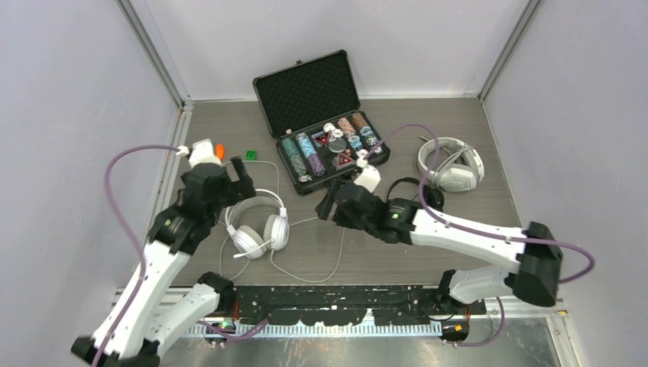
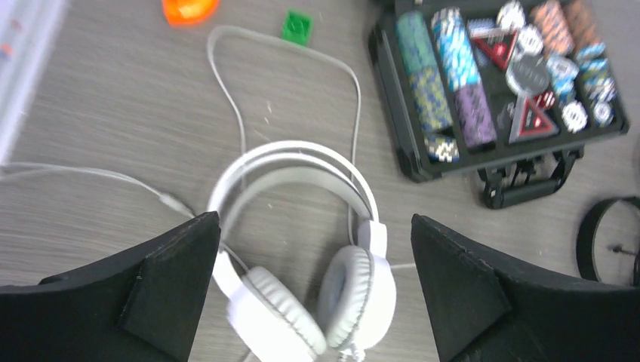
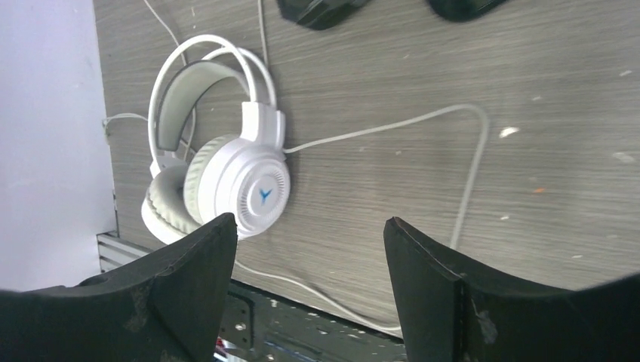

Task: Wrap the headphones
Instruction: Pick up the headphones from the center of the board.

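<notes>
The white round-cup headphones [image 1: 258, 225] lie flat on the table's left half, their thin white cord [image 1: 309, 271] loose in a loop toward the near edge. My left gripper [image 1: 238, 187] hovers open high above them, and the left wrist view shows both ear cups [image 2: 302, 294] between its spread fingers with nothing held. My right gripper [image 1: 325, 208] is open a little to the right of them, over bare table and cord [image 3: 392, 128]. The bulky white-grey headphones [image 1: 452, 164] sit at the back right. The black headphones [image 1: 413, 191] are partly hidden behind my right arm.
An open black case [image 1: 321, 122] full of poker chips stands at the back centre. A small green block [image 1: 250, 155] and an orange piece [image 1: 220, 151] lie near the left wall. A black rail [image 1: 344, 294] runs along the near edge.
</notes>
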Robot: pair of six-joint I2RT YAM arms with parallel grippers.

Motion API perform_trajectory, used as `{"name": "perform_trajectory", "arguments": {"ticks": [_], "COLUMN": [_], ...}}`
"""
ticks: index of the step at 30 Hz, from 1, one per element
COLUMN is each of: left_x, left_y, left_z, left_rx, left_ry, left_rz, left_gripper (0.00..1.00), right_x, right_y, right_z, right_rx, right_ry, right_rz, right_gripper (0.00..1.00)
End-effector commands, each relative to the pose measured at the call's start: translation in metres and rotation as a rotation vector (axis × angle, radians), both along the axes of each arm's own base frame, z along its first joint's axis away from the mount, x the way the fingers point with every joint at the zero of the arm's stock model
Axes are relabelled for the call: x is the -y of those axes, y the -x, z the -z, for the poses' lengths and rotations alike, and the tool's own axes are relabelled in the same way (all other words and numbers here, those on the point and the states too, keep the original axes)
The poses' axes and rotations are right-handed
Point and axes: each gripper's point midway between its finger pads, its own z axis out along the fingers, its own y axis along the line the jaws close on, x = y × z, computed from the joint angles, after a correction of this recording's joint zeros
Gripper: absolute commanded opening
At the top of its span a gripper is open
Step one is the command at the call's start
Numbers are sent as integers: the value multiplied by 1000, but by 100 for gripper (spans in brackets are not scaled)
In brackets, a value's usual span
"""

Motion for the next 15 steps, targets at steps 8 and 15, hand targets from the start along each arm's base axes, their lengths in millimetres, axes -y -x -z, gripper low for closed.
{"name": "perform_trajectory", "arguments": {"ticks": [8, 15], "left_x": [-74, -78], "left_y": [48, 59], "left_z": [-57, -62], "left_rx": [444, 523], "left_ry": [-196, -184], "left_rz": [-102, -91], "left_gripper": [100, 100], "right_x": [-116, -153], "right_y": [-19, -18], "right_z": [-12, 20], "right_rx": [-4, -20], "right_ry": [17, 180], "right_rz": [4, -36], "right_gripper": [77, 77]}}
